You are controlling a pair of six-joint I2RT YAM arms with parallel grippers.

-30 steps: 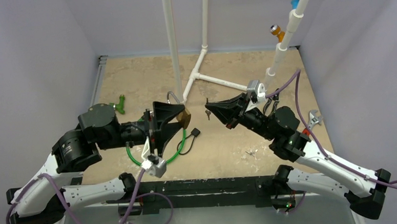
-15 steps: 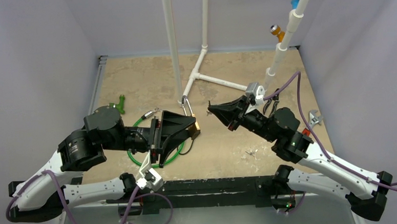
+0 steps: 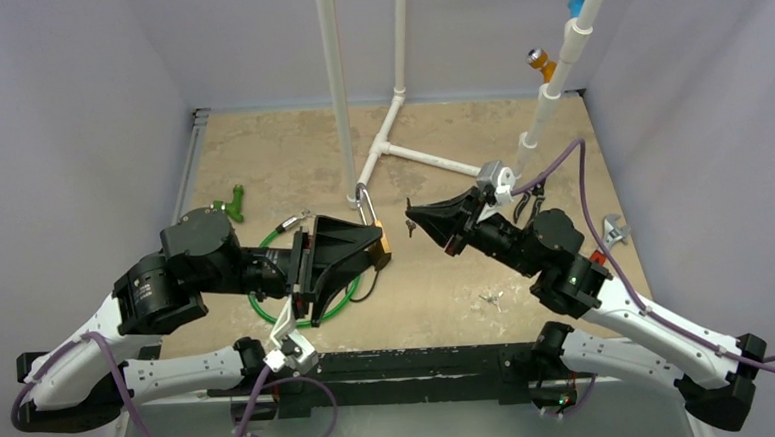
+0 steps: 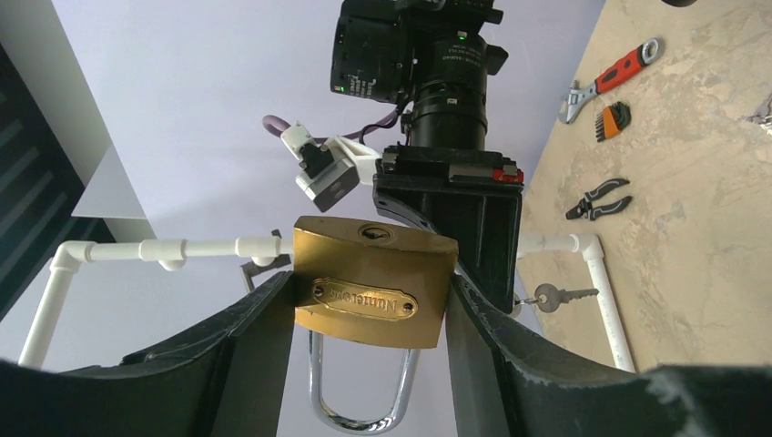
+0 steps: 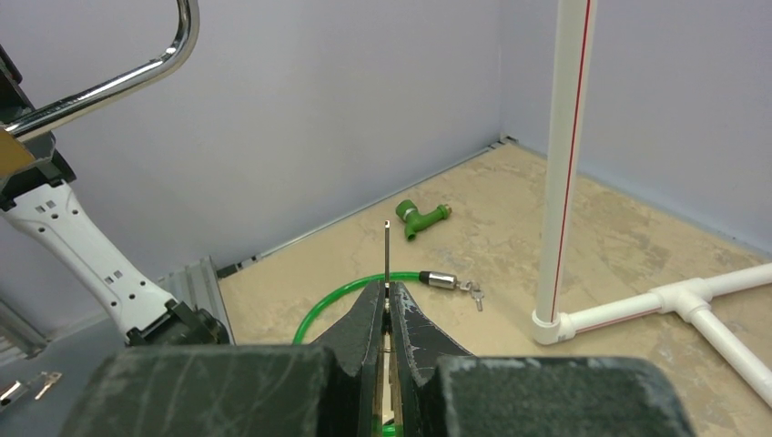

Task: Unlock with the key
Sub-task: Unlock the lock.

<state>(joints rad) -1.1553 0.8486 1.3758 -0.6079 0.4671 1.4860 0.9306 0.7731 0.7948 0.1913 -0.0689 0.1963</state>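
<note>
Padlock [image 4: 371, 289], one, is clamped in my left gripper's [image 3: 377, 244] part-spread fingers; my right gripper [image 5: 389, 296] is pinched fully closed on one key [image 5: 387, 248], a second key [image 4: 557, 295] hanging beside.

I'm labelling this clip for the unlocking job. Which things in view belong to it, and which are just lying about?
In the job: brass padlock with steel shackle, gripped by the left gripper; thin metal key, pinched in the shut right gripper.
Lying about: green cable loop; green pipe fitting; red-handled adjustable wrench; black pliers; white plastic pipe frame.
</note>
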